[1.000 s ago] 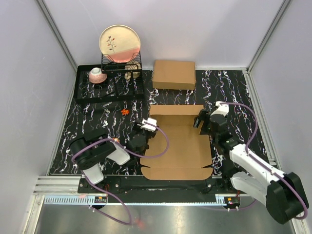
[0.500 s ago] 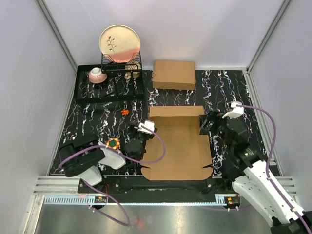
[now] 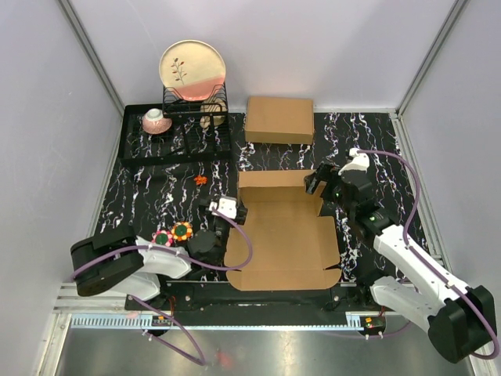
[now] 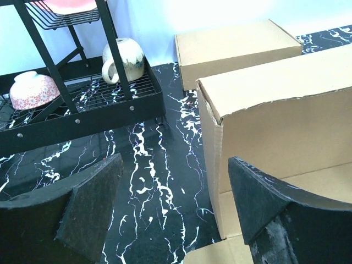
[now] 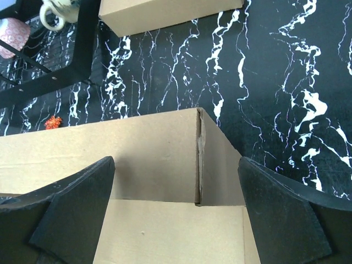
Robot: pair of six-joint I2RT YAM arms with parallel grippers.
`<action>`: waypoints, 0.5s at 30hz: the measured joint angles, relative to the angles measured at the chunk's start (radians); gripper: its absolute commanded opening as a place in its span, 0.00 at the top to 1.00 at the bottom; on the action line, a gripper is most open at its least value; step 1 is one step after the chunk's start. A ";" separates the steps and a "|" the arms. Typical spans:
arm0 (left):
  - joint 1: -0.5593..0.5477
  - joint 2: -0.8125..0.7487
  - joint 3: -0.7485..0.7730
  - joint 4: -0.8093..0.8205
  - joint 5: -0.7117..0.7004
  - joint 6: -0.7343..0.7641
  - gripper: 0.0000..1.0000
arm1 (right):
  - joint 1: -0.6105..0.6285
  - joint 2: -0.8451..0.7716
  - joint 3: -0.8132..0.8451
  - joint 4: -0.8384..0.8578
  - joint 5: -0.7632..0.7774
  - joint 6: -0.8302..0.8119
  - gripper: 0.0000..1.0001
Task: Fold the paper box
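Nearest you, the plain brown corrugated cardboard paper box (image 3: 282, 243) lies in the middle of the black, white-veined table (image 3: 156, 196). Its near flap is flat, and nothing lies inside it. Your left claw (image 3: 225, 210) has backed off the box's left edge and spread wider. It now hangs just beside that edge, well open and holding nothing. Your right claw (image 3: 317, 183) has shifted in over the far right corner, jaws at full spread and empty. With both claws off, the far wall stands on its own. I judge that fold has held and the side walls come next. Farther back, the black wire dish rack (image 3: 176, 145) holds a pink bowl (image 3: 156, 121), a cream mug (image 3: 211, 113) and an upright cream-and-pink plate (image 3: 192, 69). Right of it sits a closed brown cardboard box (image 3: 279, 119).
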 measured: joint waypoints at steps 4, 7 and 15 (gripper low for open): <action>-0.010 -0.032 0.000 -0.021 -0.012 -0.023 0.14 | 0.000 0.007 -0.032 0.041 -0.001 0.002 0.01; -0.015 -0.127 0.000 -0.116 -0.024 -0.079 0.14 | 0.000 0.010 -0.048 0.078 -0.001 0.002 0.02; -0.003 -0.448 0.028 -0.412 -0.001 -0.276 0.13 | 0.000 0.021 -0.080 0.153 -0.003 0.013 0.02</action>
